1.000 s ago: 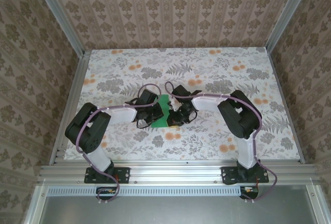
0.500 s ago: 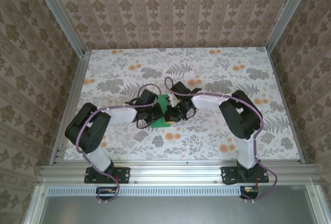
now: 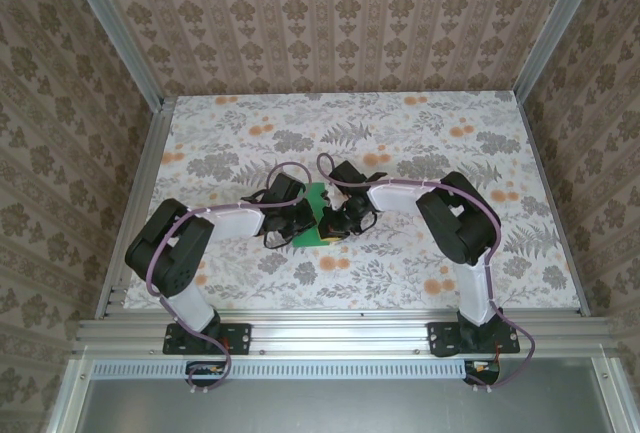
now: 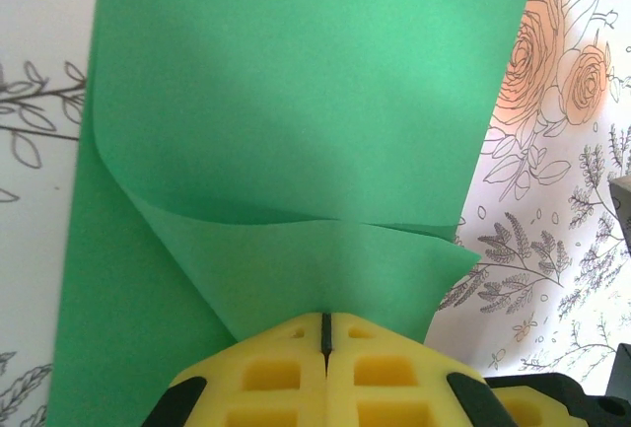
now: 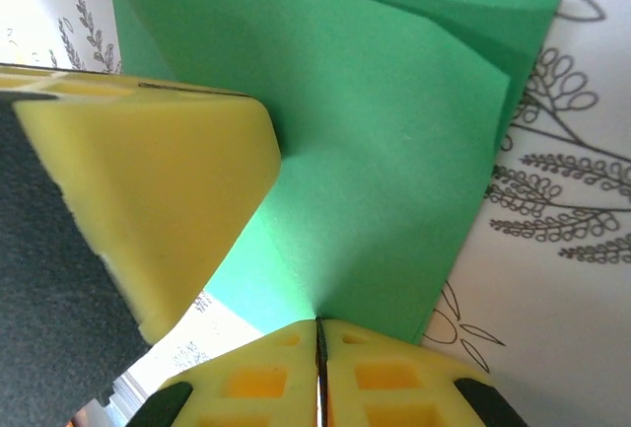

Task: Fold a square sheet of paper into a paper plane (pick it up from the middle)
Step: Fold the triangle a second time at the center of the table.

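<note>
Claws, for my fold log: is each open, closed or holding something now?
Left claw: closed on the paper.
Right claw: closed on the paper.

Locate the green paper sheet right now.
In the top view the green sheet of paper sits near the middle of the floral table, between the left gripper and the right gripper, both shut on it.
</note>
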{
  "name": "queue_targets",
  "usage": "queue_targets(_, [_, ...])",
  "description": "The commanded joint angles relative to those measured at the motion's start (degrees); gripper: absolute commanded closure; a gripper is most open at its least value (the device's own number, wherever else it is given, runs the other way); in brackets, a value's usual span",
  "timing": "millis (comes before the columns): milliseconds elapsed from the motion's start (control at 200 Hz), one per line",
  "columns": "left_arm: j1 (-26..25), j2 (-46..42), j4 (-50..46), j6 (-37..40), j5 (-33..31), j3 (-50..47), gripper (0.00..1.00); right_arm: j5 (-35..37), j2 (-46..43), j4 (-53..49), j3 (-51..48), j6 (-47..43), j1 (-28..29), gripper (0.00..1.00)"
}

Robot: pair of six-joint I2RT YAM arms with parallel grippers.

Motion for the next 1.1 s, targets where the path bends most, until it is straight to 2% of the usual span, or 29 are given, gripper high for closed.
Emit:
queue_targets(0, [1.4, -0.98, -3.99, 2.37, -1.16, -0.15, 0.98, 4.49, 0.74, -7.32, -2.76, -2.41, -0.98, 0.9])
queue_targets(625, [5.96, -1.4, -2.89, 7.4, -0.97, -0.99, 0.97, 2.9, 0.72, -7.55, -5.29, -2.42, -1.2, 0.89])
queue_targets(835, [8.68, -1.25, -0.74, 10.11, -1.26, -2.54, 0.97, 2.9, 0.55, -7.69, -6.02, -2.43, -1.2, 0.9])
queue_targets(1095, [13.34, -1.44, 2.57, 13.48, 2.1, -3.35, 0.95, 2.44, 0.13, -7.27, -5.8, -1.97, -1.2, 0.9])
